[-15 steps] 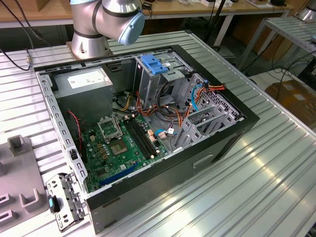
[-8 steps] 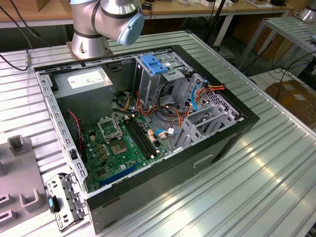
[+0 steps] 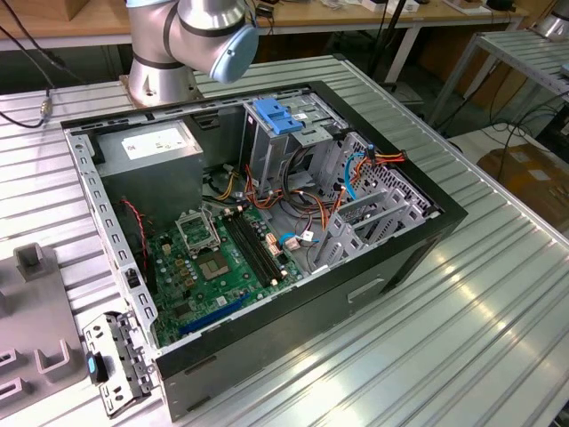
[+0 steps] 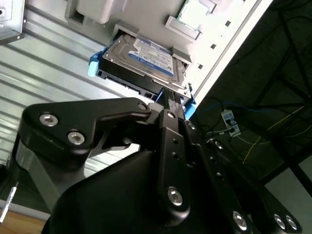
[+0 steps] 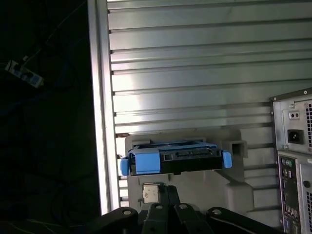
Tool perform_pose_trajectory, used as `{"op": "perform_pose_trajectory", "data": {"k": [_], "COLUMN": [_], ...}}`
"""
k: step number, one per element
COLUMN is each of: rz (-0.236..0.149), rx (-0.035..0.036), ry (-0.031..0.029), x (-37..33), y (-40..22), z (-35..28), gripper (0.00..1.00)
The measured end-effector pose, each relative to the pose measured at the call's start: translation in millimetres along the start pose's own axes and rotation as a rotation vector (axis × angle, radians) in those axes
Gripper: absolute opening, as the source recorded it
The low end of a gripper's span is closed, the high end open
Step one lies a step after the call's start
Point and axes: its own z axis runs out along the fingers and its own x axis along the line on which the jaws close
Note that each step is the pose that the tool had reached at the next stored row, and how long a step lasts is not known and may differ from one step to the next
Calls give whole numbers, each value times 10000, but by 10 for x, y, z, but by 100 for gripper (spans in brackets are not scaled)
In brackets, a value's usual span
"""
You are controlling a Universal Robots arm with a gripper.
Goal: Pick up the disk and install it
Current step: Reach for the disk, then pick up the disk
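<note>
The disk [image 4: 146, 56] is a flat metal drive with a white and blue label and blue rails. It lies on a grey holder [image 4: 146, 14] beside the edge of the ribbed metal table. In the first wrist view the disk [image 5: 185, 157] shows edge-on on the holder [image 5: 234, 187]. My gripper [image 4: 171, 97] points at the disk's near edge, its black fingers drawn together with nothing between them. The tips [image 5: 167, 187] sit right at that edge; I cannot tell whether they touch it. The open computer case [image 3: 373, 285] lies on its side on the table in the exterior view.
Inside the case are a green motherboard [image 3: 213, 267], a grey power supply [image 3: 156, 147], loose cables, and a tall metal cage topped by a blue bracket [image 3: 277, 116]. The arm's base [image 3: 160, 76] stands behind the case. A grey fixture [image 3: 36, 311] and a small metal bracket [image 3: 116, 360] lie at the exterior view's left.
</note>
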Motion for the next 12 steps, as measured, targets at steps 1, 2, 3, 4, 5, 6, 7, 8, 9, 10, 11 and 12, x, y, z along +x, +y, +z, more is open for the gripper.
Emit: {"op": "perform_pose_trajectory", "data": {"k": [1,2,3,4,5,6,7,8,9,10,11,12], "rz": [1,1,2,2,1,0,1,1,1,1,1,1], "rx": [-5,-12,-17,-18,-18,-18,-18,-18,-18,-18,-18,-18], "ry": [10,16,18,19,21,21,22,21,21,21,21,21], "x": [6,14,30,41,45,46,47,47,47,47,47,47], "y": [16,28,34,35,34,35,35,35,35,35,35,35], "z": [4,9,12,14,15,16,16,17,17,18,18,19], "gripper": [11,11,11,11,11,11,11,11,11,11,11,11]}}
